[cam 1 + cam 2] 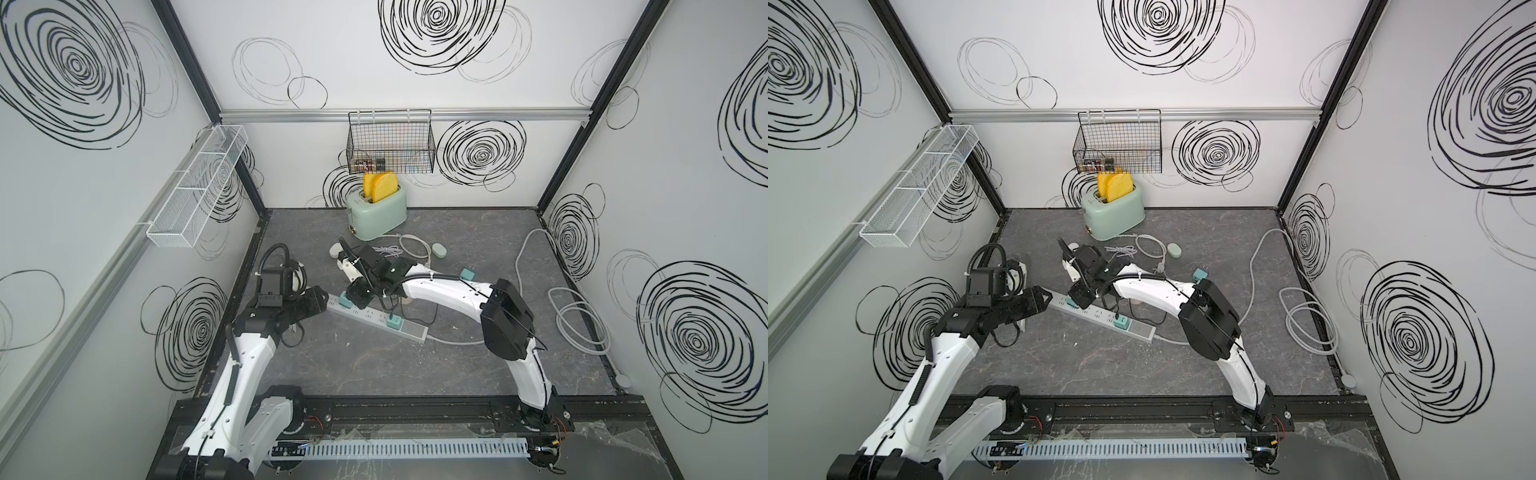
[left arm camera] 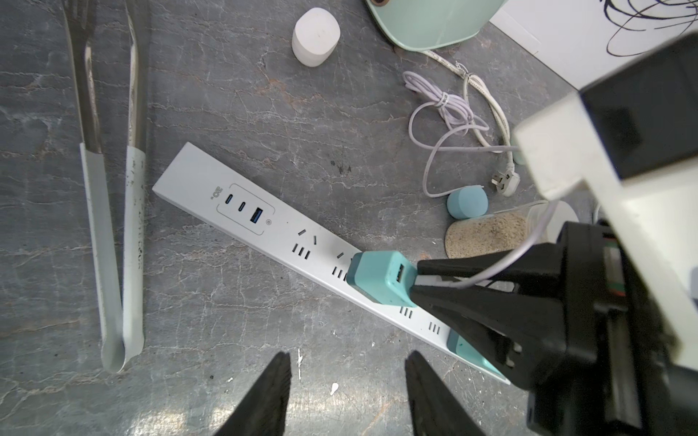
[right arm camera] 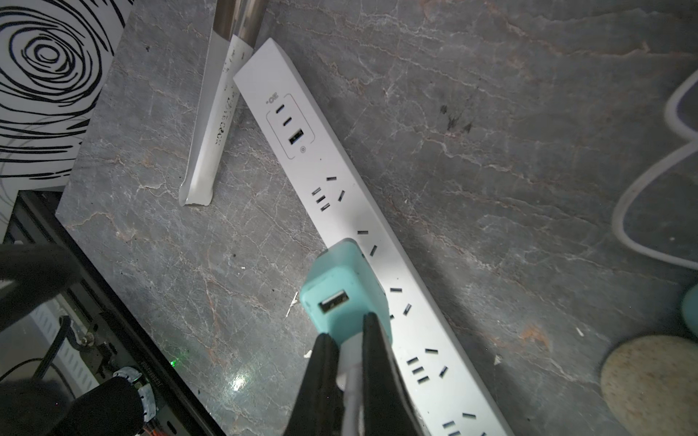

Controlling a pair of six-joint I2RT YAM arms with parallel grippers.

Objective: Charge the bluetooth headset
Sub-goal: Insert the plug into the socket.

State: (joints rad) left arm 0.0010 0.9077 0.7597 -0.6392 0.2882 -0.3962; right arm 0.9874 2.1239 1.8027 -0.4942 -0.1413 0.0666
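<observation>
A white power strip (image 1: 409, 330) (image 2: 245, 215) (image 3: 340, 173) lies slantwise on the dark tabletop. A teal USB adapter (image 2: 377, 277) (image 3: 340, 298) is plugged into it. My right gripper (image 3: 349, 351) (image 1: 352, 297) is shut on the white USB plug (image 2: 426, 281) of a thin cable, pressed against the adapter's face beside its free port. The cable's coil (image 2: 442, 102) lies behind, one end reaching a pale blue-green rounded case (image 2: 467, 204) (image 1: 438, 249). A white rounded case (image 2: 315, 36) sits further left. Which case is the headset I cannot tell. My left gripper (image 2: 347, 360) (image 1: 326, 298) hovers open by the strip.
A mint toaster (image 1: 378, 212) with yellow slices stands at the back. Metal tongs (image 2: 113, 245) lie beside the strip's USB end. A jar of grains (image 2: 487, 234) lies near the right arm. A second teal adapter (image 1: 392, 320) is plugged in, another (image 1: 468, 274) lies loose. Thick grey cable (image 1: 577, 316) loops at right.
</observation>
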